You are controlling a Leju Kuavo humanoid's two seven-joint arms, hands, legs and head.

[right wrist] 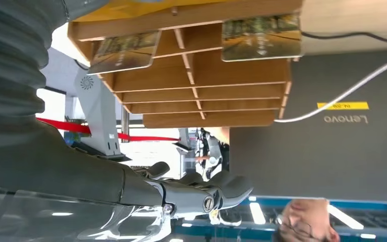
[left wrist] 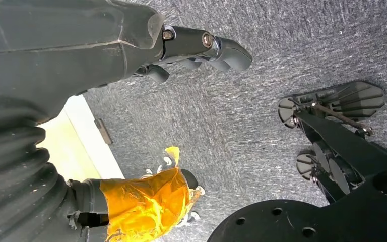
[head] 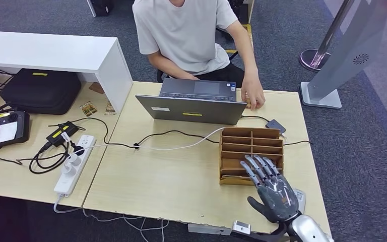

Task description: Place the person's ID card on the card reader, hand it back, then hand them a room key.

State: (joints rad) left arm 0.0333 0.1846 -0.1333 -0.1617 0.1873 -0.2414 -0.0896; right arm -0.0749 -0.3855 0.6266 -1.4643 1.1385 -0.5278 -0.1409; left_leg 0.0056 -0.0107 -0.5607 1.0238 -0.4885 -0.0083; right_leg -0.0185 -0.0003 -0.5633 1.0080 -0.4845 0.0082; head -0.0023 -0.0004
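Observation:
My right hand [head: 272, 187] hovers open, fingers spread, over the near edge of a wooden slotted rack [head: 252, 135] on the table's right side. The right wrist view has this hand [right wrist: 191, 194] holding nothing, in front of the rack [right wrist: 196, 91], where two room key cards [right wrist: 125, 50] [right wrist: 262, 38] lie in the nearest slots. A flat light-grey card reader sits at the near right of the rack, partly under my right hand. The person's hand [head: 252, 96] rests on the table beside the laptop; I cannot tell whether it holds a card. My left hand [left wrist: 201, 48] hangs empty over the carpet beside the table.
A grey laptop [head: 191, 103] stands between the person and me. A white cable [head: 181, 146] crosses the table [head: 171, 186] to a power strip [head: 73, 164] on the left. A black case [head: 40, 91] and a controller [head: 2, 128] lie far left. A grey stand [head: 342, 55] rises at the right.

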